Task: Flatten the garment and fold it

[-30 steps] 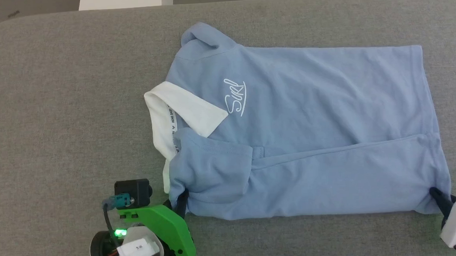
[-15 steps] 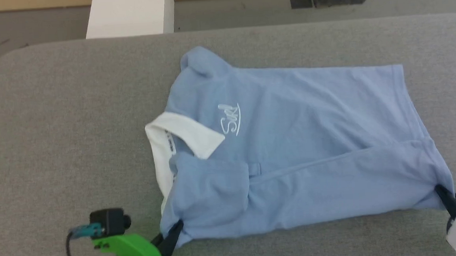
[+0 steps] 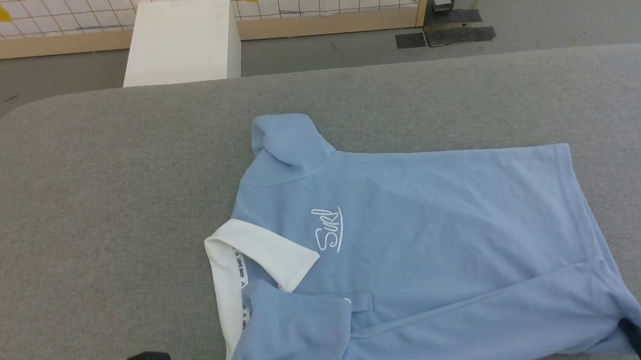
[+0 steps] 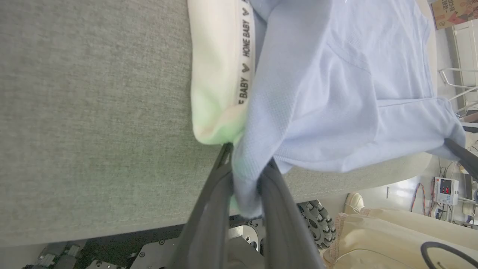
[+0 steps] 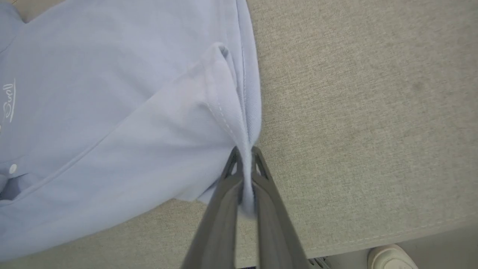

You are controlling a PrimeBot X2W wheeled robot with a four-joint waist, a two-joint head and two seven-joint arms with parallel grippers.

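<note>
head: garment point(image 3: 441, 239) lies mid-right on the grey table point(image 3: 105, 215), collar point(image 3: 264, 256) left, hem point(image 3: 583, 203) right, near side folded over | left wrist: left gripper point(image 4: 249, 155) fingers clamped on the near collar-end corner, tape lettering point(image 4: 244, 48) readable here | right wrist: right gripper point(image 5: 245, 150) pinched shut on near hem corner, placket button point(image 5: 13, 169) visible

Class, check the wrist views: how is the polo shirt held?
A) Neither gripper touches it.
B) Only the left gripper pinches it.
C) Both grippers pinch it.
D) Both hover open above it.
C: the left gripper clamps the polo shirt beside its white collar, and the right gripper clamps it at the hem, fingers shut on fabric.
</note>
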